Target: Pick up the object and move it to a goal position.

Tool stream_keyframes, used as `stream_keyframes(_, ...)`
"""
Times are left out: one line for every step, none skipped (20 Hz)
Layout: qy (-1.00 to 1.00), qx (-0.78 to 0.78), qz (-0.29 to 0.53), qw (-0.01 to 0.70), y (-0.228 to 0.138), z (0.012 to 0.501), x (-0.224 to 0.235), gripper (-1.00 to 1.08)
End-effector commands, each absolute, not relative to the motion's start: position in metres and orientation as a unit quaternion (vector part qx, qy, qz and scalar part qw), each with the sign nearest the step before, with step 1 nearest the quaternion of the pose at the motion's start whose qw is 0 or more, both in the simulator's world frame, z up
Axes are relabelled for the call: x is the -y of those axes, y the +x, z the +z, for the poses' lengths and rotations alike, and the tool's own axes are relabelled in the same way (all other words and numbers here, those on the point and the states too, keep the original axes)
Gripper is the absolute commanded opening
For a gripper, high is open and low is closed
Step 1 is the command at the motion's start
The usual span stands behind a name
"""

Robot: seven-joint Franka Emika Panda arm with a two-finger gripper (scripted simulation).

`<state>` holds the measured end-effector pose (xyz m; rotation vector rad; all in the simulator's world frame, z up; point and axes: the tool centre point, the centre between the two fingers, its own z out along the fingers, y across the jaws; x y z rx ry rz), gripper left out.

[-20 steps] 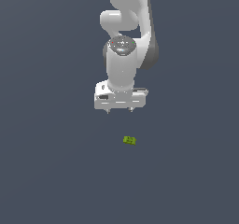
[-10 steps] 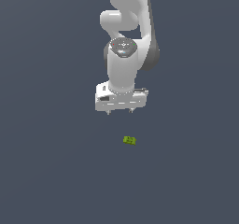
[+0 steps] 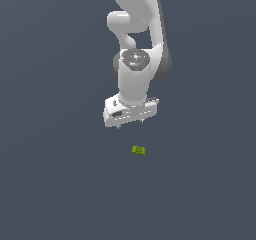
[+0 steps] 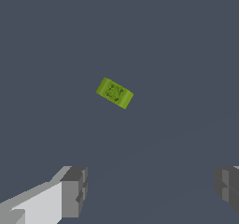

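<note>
block point(image 4: 115, 93) yellow-green, darker green patches; end effector point(image 3: 130, 125) white, grey fingertips point(image 4: 73, 192); floor point(image 3: 50, 174) slate grey.

I find no text, label, brand, number or sign that I can read anywhere. The dark green patches on the object point(image 4: 114, 93) form no letters I can make out.
</note>
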<state>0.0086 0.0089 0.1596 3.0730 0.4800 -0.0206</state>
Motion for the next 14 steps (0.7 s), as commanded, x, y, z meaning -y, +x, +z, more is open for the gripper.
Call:
stream_keyframes(0.982, -0.187, -0.007, 0.016, 0.013, 0.154, -0.011, 1.00)
stream_keyframes(0.979, -0.202, -0.008, 0.016, 0.014, 0.151, -0.013, 1.00)
stream_keyframes(0.976, -0.217, -0.008, 0.016, 0.016, 0.148, -0.014, 1.00)
stream_keyframes(0.973, -0.232, -0.008, 0.016, 0.018, 0.146, -0.015, 1.00)
stream_keyframes(0.969, -0.246, -0.009, 0.016, 0.020, 0.143, -0.016, 1.00)
stream_keyframes(0.965, -0.261, -0.009, 0.016, 0.021, 0.140, -0.017, 1.00)
stream_keyframes(0.961, -0.276, -0.009, 0.016, 0.023, 0.138, -0.018, 1.00)
stream_keyframes(0.957, -0.290, -0.009, 0.016, 0.025, 0.135, -0.020, 1.00)
stream_keyframes(0.952, -0.305, -0.009, 0.015, 0.026, 0.132, -0.021, 1.00)
stream_keyframes(0.948, -0.319, -0.010, 0.015, 0.028, 0.129, -0.022, 1.00)
stream_keyframes(0.943, -0.333, -0.010, 0.015, 0.030, 0.127, -0.023, 1.00)
stream_keyframes(0.938, -0.347, -0.010, 0.014, 0.031, 0.124, -0.024, 1.00)
stream_keyframes(0.932, -0.361, -0.010, 0.014, 0.033, 0.121, -0.026, 1.00)
stream_keyframes(0.927, -0.375, -0.010, 0.013, 0.034, 0.118, -0.027, 1.00)
